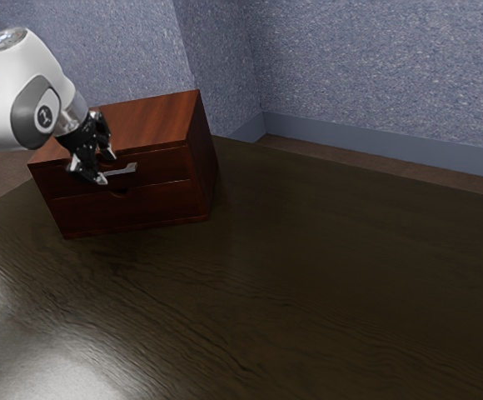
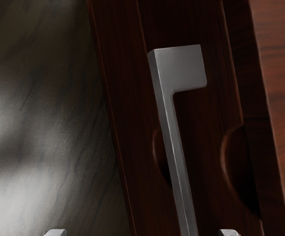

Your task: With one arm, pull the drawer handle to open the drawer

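- Your gripper (image 1: 89, 172) hangs with fingers spread wide, the drawer handle (image 1: 125, 171) between them.
- The wooden drawer box (image 1: 171, 125) sits at ten o'clock on the dark glossy table (image 1: 325, 300).
- Speckled blue-grey walls (image 1: 375, 58) stand behind.

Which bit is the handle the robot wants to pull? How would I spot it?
Find the reddish-brown wooden box on the dark table. On its front, by the black tool, is a slim grey metal bar, the handle. It is the only grey piece fixed on that wood.
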Robot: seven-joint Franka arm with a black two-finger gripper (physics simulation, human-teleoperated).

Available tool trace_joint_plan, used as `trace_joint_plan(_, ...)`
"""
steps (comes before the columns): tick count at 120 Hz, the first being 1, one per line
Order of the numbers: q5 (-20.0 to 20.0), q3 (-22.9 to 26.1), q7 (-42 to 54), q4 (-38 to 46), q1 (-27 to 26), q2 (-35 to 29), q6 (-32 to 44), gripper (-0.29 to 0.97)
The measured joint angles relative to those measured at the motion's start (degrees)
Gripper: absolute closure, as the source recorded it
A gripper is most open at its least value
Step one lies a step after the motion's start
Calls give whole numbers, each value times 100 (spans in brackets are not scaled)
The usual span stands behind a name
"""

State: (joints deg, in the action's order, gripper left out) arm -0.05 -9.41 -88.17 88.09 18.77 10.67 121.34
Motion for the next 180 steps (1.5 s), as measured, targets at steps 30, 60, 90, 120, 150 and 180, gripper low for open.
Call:
trace_joint_plan(30, -56, 0, -17, -7, 119, 89, 93, 42)
trace_joint_plan(60, -101, 11, -26, -33, 239, 193, 228, 44)
trace_joint_plan(90, -170, 15, -32, -46, 241, 279, 334, 46)
trace_joint_plan(120, -190, 11, -35, -44, 250, 352, 373, 49)
trace_joint_plan(150, -196, 14, -38, -48, 250, 355, 377, 67)
trace_joint_plan(180, -211, 14, -42, -13, 238, 322, 345, 75)
